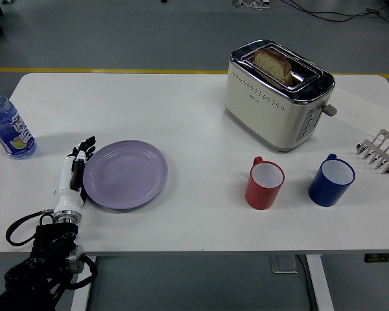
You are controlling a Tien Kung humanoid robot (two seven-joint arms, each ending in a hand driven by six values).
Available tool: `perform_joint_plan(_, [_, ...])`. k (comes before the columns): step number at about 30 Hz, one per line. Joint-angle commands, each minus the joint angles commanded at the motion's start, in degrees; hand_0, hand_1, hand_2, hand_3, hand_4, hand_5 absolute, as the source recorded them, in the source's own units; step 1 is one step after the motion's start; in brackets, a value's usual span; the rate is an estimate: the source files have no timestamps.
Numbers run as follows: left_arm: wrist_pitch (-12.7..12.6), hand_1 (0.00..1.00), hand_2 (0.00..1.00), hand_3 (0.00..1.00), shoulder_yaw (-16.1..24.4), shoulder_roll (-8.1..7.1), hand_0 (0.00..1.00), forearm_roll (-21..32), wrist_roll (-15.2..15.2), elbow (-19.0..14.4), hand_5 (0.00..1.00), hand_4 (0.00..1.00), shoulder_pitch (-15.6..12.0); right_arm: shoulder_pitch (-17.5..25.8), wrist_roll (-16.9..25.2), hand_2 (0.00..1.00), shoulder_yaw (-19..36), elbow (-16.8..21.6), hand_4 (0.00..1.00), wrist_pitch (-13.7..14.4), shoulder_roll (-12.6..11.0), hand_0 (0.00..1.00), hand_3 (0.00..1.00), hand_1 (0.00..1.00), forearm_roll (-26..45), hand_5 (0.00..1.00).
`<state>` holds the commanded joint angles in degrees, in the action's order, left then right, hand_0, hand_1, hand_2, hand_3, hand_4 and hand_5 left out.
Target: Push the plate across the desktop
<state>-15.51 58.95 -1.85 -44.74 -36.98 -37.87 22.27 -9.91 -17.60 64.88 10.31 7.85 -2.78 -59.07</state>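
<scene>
Head view: left hand flat on the table, fingers straight and together, holding nothing, edge-on against the left rim of the purple plate. Plate sits directly right of the hand. Red mug and blue mug well off right; water bottle up-left of hand.

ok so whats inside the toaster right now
One slice of bread stands in a slot of the toaster, its top sticking out above the rim. The lower part of the slice is hidden inside the slot, and the inside of the other slot cannot be seen.
</scene>
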Motion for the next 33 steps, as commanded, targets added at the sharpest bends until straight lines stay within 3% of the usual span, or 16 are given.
perform_joint_plan(17, [0.7, 0.886, 0.888, 0.821, -3.5, 1.01, 0.879, 2.4, 0.0, 1.0, 0.998, 0.489, 2.2, 0.2, -0.1, 0.600, -0.1, 0.0, 0.247, -0.1, 0.0, 0.528, 0.550, 0.488, 0.1, 0.201])
perform_joint_plan(33, [1.1, 0.884, 0.894, 0.829, -10.1, 1.85, 0.874, 5.2, 0.0, 1.8, 0.998, 0.479, 4.1, 0.2, -0.1, 0.600, -0.8, 0.0, 0.247, -0.1, 0.0, 0.529, 0.550, 0.489, 0.6, 0.202])
